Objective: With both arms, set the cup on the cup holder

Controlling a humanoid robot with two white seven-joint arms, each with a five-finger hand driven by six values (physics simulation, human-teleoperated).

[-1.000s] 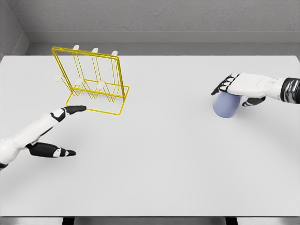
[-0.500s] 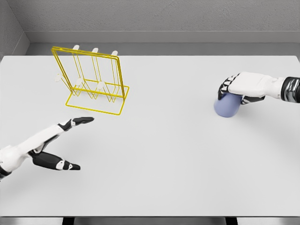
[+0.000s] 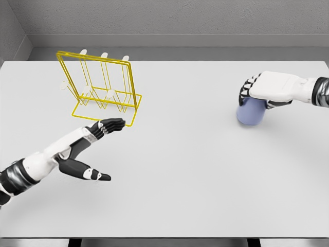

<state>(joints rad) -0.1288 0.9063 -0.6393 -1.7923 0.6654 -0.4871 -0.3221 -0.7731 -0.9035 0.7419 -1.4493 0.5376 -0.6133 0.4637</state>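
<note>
Head-high view down over table (image 3: 169, 170)

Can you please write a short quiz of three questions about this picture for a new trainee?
1. True or false: the yellow cup holder stands on the left part of the white table.
2. Which robot hand is wrapped over the blue cup? A) the left robot hand B) the right robot hand C) both
3. Fill in: the left robot hand is ____, with fingers stretched toward the front edge of the holder's base.

Key: 1 true; 2 B; 3 open
</note>
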